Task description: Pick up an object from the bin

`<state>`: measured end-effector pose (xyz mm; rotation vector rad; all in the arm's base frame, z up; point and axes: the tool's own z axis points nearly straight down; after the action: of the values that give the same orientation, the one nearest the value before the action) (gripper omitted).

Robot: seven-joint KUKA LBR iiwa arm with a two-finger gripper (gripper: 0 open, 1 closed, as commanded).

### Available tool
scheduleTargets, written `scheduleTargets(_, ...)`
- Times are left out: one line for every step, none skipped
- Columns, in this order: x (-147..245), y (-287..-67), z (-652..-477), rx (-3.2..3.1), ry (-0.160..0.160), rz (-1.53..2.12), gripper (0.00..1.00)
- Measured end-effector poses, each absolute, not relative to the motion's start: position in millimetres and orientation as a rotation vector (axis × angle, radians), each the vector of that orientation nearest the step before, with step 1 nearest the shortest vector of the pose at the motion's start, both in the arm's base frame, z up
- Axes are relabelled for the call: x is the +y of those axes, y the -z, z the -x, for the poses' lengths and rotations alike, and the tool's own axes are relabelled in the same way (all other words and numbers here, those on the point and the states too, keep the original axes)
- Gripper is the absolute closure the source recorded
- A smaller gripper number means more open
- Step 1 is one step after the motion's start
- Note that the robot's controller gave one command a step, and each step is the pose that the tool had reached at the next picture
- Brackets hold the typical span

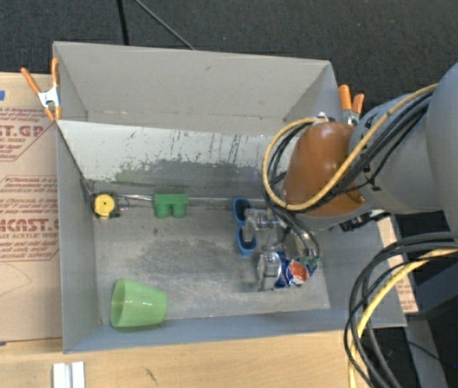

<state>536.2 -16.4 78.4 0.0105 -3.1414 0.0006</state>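
Looking down through the camera view, I see the gripper point(271, 261) low at the right front of the bin point(172, 79), just beside a blue piece point(245, 226) and a red-white-blue piece point(298, 273). I cannot tell whether it is open or grips either. I judge this the reach; next it needs to close on 1 piece, then lift.

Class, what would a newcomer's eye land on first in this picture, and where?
The arm's orange cover, looped with cables, looms at the right, its gripper low in the bin beside a blue piece and a red, white and blue object. A bright green cup lies on its side in the near left corner; a green block and a small yellow thing sit by the back wall.
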Motion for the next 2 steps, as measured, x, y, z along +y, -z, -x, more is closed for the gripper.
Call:
scheduleTargets(-83.7,-69.0,-523.0,-3.14,-0.004,-0.007,0.0)
scheduleTargets(-79.3,-69.4,-524.0,-3.141,0.0,-0.015,1.0)
